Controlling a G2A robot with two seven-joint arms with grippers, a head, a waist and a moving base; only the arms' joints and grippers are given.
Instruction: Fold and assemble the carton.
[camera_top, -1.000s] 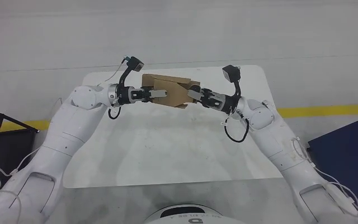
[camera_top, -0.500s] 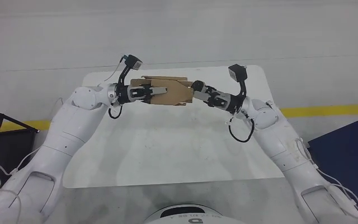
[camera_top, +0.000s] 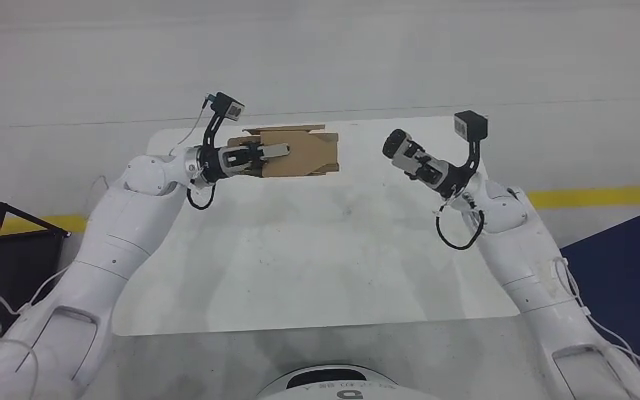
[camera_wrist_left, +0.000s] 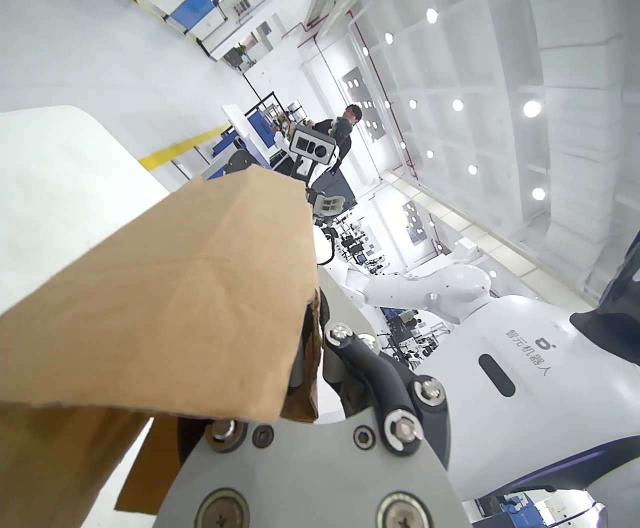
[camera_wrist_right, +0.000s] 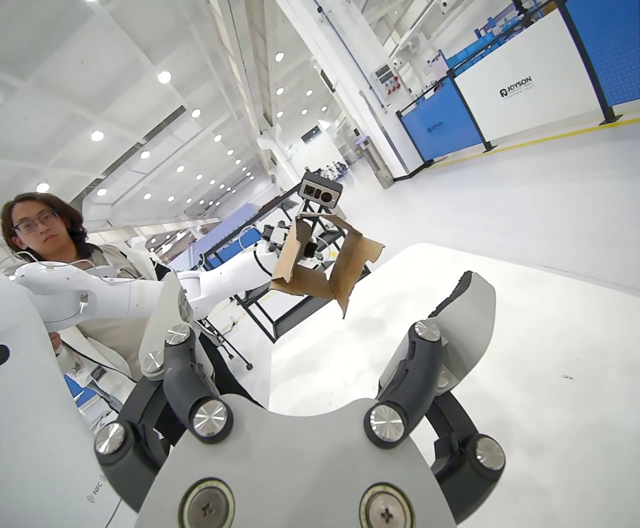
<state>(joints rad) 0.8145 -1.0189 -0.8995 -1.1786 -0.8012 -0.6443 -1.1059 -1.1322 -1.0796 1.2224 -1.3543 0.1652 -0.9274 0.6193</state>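
A brown carton (camera_top: 305, 155), partly unfolded, is held above the far side of the white table (camera_top: 300, 270). My left gripper (camera_top: 272, 153) is shut on its left end, and one dark finger (camera_wrist_left: 372, 367) shows beside the cardboard (camera_wrist_left: 175, 300) in the left wrist view. My right gripper (camera_top: 396, 146) hangs open to the right of the carton, well apart from it, with nothing between its fingers. In the right wrist view that gripper (camera_wrist_right: 325, 295) faces the carton (camera_wrist_right: 320, 265), whose open tube shape and loose flaps show farther off.
The table's far edge (camera_top: 400, 120) lies just beyond both grippers. A yellow floor line (camera_top: 590, 198) runs to the right, a dark blue panel (camera_top: 610, 265) stands at the right edge, and a black frame (camera_top: 20, 225) at the left.
My right gripper has let go of the carton, opened and drawn back to the right. The left arm has shifted the carton slightly left and farther away.
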